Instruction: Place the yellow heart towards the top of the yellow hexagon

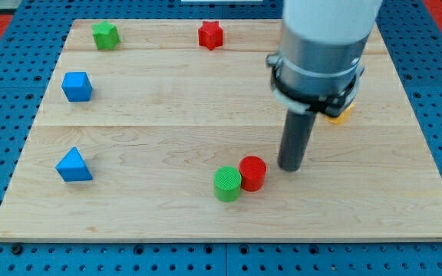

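My tip rests just right of the red cylinder; no jaws exist. A yellow block peeks out behind the arm, shape hidden; approach it slowly from the near side.

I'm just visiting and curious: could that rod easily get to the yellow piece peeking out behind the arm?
Probably yes. My tip rests on bare board well in front and to the left of the yellow block, with nothing between them. The arm hides most of that block, so its shape is unclear.
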### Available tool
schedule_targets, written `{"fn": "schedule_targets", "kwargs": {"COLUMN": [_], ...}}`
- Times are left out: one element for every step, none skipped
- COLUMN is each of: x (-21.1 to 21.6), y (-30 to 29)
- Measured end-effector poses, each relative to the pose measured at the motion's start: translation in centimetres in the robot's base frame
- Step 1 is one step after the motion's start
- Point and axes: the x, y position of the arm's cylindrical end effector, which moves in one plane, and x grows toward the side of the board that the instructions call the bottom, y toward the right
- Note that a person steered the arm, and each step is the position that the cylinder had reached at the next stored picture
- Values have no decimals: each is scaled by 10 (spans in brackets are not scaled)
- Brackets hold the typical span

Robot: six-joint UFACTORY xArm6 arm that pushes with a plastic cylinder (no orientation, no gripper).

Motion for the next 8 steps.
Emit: {"fn": "schedule_targets", "kwargs": {"x": [-31, -60, -55, -55, -55, -66, -69, -69], "y": [39, 62, 62, 67, 77, 98, 99, 99]}}
